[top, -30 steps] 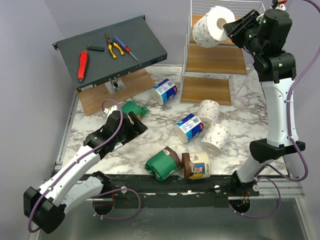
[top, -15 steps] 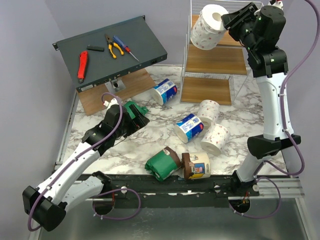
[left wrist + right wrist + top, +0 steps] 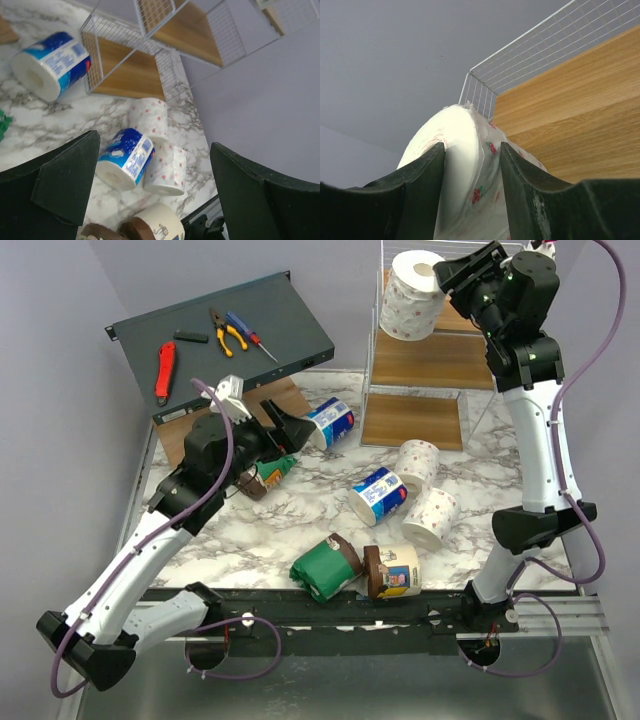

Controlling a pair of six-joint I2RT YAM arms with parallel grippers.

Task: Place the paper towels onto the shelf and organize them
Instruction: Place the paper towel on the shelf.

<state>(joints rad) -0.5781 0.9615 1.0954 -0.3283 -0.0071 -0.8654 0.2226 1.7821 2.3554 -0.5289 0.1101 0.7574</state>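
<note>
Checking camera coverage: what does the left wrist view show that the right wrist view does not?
Only left wrist: marble tabletop with two blue-and-white wrapped rolls, two white pink-speckled rolls and a cream-and-brown roll. Only right wrist: another speckled white roll between the right gripper's opening fingers. Both: the white wire shelf with light-brown wooden boards.
</note>
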